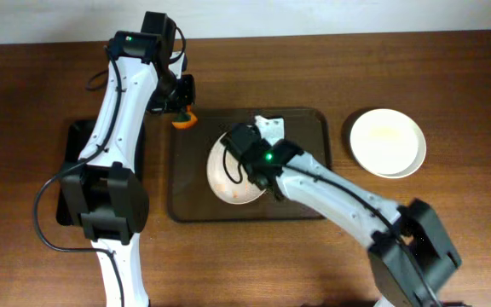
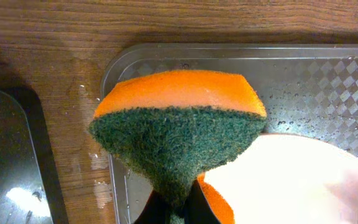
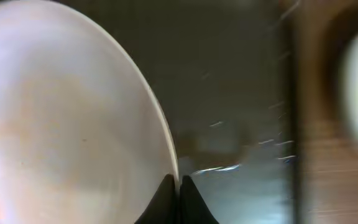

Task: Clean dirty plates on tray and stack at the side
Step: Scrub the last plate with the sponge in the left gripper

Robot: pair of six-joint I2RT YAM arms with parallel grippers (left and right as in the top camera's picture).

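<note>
A dark tray point(image 1: 309, 205) lies at the table's middle. My right gripper point(image 1: 244, 149) is shut on the rim of a white plate point(image 1: 228, 175) and holds it tilted over the tray; in the right wrist view the fingers point(image 3: 179, 186) pinch the plate's edge point(image 3: 73, 124). The plate point(image 2: 291, 180) shows an orange-brown smear near its lower rim. My left gripper point(image 1: 180, 104) is shut on an orange and green sponge point(image 1: 185, 118) over the tray's far left corner point(image 2: 120, 62); the sponge point(image 2: 179, 124) fills the left wrist view. A clean white plate point(image 1: 388, 141) sits on the table to the right.
A black tray point(image 1: 73, 145) lies on the table at the left, partly under my left arm, and shows in the left wrist view point(image 2: 8, 162). Water drops point(image 2: 86, 93) wet the wood by the tray corner.
</note>
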